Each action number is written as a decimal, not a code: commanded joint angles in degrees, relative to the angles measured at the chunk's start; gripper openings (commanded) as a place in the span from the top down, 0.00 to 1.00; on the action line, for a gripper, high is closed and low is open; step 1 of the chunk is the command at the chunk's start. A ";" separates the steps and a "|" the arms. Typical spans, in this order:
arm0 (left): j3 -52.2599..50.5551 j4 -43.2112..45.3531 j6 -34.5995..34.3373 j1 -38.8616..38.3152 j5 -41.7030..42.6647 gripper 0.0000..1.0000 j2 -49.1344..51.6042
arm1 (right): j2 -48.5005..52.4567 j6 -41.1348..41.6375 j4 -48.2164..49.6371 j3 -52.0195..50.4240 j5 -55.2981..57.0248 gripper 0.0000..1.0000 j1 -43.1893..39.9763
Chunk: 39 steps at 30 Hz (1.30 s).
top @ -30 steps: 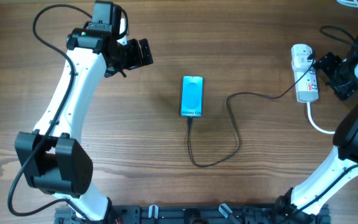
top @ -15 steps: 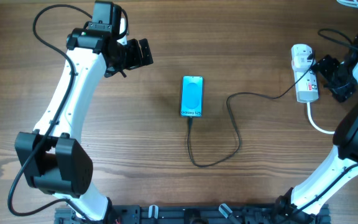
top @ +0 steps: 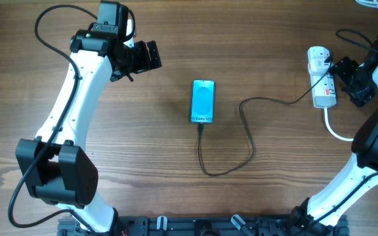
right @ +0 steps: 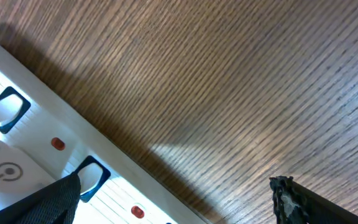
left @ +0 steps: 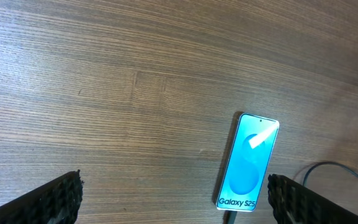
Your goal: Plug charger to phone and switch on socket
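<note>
The phone point(top: 203, 101) lies mid-table with its teal screen up and "Galaxy" text at its near end; it also shows in the left wrist view point(left: 248, 163). The thin black charger cable point(top: 248, 137) runs from the phone's near end, loops, and reaches the white socket strip point(top: 322, 77) at the right. The strip's switches show in the right wrist view point(right: 36, 155). My left gripper point(top: 151, 56) is open and empty, up-left of the phone. My right gripper point(top: 350, 75) is open, right beside the strip, one finger over its edge.
The strip's thick white cord point(top: 333, 128) curves toward my right arm. White cables point(top: 376, 8) hang at the top right corner. The table is brown wood point(top: 274, 39).
My right gripper has barely moved. The left arm, phone and cable have not moved.
</note>
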 commanded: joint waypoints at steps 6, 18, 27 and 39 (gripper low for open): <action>-0.20 0.02 0.11 0.22 -0.57 0.00 0.50 | 1.57 0.17 0.17 -0.37 -0.79 0.00 0.39; -0.20 0.02 0.11 0.22 -0.57 0.00 0.50 | 1.57 0.37 0.59 -0.37 1.51 0.00 0.39; -0.20 0.02 0.11 0.22 -0.59 0.00 0.50 | 1.57 0.33 0.37 -0.37 2.91 0.00 2.10; -0.20 0.02 0.11 0.22 -0.59 0.00 0.50 | 4.50 0.24 0.37 -0.37 3.80 0.00 2.38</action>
